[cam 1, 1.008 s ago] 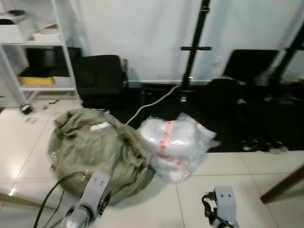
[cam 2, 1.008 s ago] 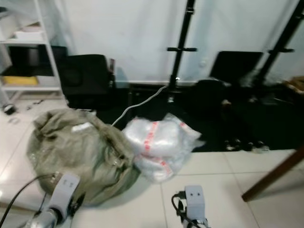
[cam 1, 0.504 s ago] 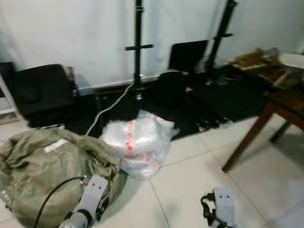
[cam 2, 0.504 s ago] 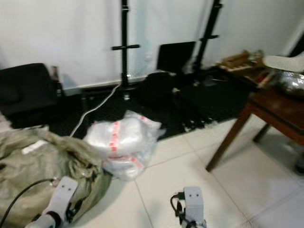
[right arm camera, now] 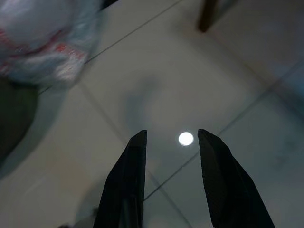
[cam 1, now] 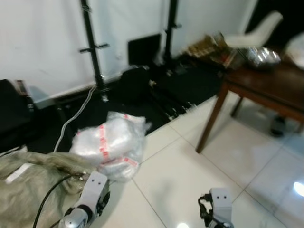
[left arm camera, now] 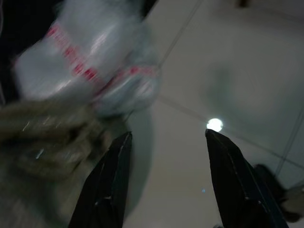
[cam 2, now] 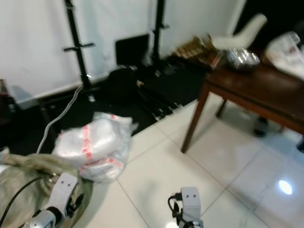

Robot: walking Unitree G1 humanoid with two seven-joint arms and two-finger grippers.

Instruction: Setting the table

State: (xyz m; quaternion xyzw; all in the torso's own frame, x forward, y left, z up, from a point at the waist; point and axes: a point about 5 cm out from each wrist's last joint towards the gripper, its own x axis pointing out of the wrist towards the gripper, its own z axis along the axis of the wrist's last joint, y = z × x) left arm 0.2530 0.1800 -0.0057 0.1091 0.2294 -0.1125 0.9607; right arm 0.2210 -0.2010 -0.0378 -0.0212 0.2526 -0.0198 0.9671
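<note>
A dark wooden table [cam 1: 266, 90] stands at the right, with a shiny metal bowl [cam 1: 260, 55] and something white [cam 2: 287, 47] on it. Both arms hang low at the bottom of the head views, the left wrist [cam 1: 90, 197] over the floor by the bags, the right wrist [cam 1: 217, 209] over bare tiles. In the left wrist view my left gripper [left arm camera: 166, 142] is open above the tiles, next to the plastic bag [left arm camera: 90, 66]. In the right wrist view my right gripper [right arm camera: 171, 142] is open over the white floor, holding nothing.
A clear plastic bag with red tape [cam 1: 108, 145] and an olive sack [cam 1: 28, 185] lie on the floor at the left. Black stands [cam 1: 92, 47], cases and a white cable [cam 1: 73, 118] line the far wall. A white chair [cam 1: 251, 31] stands behind the table.
The whole view has swung to the right: the bags slid left and the wooden table with the bowl has come well into view. Both arms hang as before.
</note>
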